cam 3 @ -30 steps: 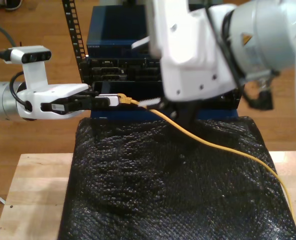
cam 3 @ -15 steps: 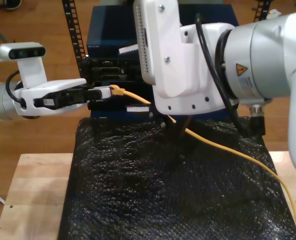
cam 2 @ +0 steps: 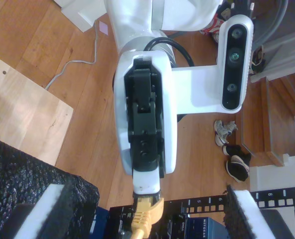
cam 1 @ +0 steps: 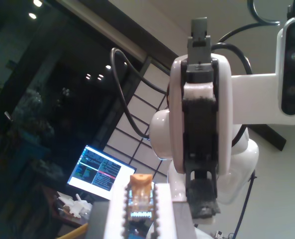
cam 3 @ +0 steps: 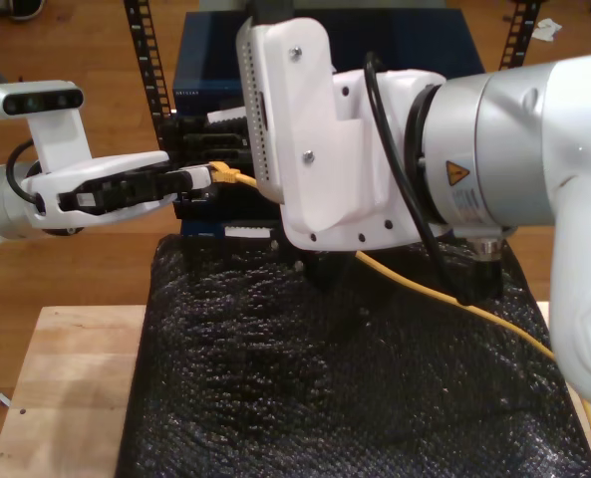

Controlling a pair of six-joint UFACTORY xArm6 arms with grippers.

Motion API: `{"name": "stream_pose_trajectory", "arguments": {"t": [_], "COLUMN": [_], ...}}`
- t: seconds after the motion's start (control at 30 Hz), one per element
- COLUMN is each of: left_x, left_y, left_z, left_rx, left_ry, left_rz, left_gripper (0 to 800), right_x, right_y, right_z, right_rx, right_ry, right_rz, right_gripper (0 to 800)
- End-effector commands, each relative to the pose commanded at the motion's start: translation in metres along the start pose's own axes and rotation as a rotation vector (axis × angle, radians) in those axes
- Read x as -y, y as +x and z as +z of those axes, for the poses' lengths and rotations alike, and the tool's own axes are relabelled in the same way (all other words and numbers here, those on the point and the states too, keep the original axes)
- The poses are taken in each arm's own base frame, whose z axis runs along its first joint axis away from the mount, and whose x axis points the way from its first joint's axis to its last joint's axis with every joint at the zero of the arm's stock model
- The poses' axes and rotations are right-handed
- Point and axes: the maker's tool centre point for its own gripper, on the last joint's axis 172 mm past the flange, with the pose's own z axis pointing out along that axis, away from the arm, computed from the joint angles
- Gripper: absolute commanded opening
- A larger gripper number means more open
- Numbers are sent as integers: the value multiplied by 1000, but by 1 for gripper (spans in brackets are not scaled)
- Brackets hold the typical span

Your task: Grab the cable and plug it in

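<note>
The cable [cam 3: 474, 311] is thin and yellow. It runs over the black mat [cam 3: 275, 378] from the exterior view's right, passes behind the big white arm, and ends at its plug [cam 3: 225, 176]. My first gripper [cam 3: 203, 179] reaches in from the exterior view's left and is shut on the plug in front of the rack's ports. The plug [cam 1: 140, 191] stands between my first gripper's white fingers [cam 1: 162, 211]. My second gripper [cam 2: 145, 219] is open, its foam pads [cam 2: 43, 206] spread wide, facing my first gripper [cam 2: 147, 191] and the plug [cam 2: 146, 211].
A blue network unit [cam 3: 205, 75] and dark rack gear [cam 3: 210, 134] stand behind the mat, with a perforated rack rail [cam 3: 141, 50] beside them. The wooden table [cam 3: 66, 388] shows on the exterior view's left of the mat. My second arm's large white body [cam 3: 325, 149] blocks the middle.
My first gripper has carried the plug up and toward the exterior view's left, closer to the rack. My second arm's body has swung toward the exterior view's left and nearer the camera.
</note>
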Motion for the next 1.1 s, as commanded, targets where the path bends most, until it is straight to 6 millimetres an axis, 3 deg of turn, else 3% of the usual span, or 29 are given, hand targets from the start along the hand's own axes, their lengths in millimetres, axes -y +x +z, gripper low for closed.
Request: {"name": "stream_pose_trajectory", "arguments": {"t": [0.67,1.1], "left_x": [-16,-9], "left_y": [-1,-4], "left_z": [5,0], "left_rx": [-1,-18], "left_ry": [-66,-71], "left_rz": [-30,-150], "left_gripper": [3,7], "right_x": [-6,4], "right_y": [-7,-11], "right_z": [2,13], "right_rx": [14,24], "right_ry": [-44,-15], "right_rz": [4,-3], "right_gripper": [587,581]}}
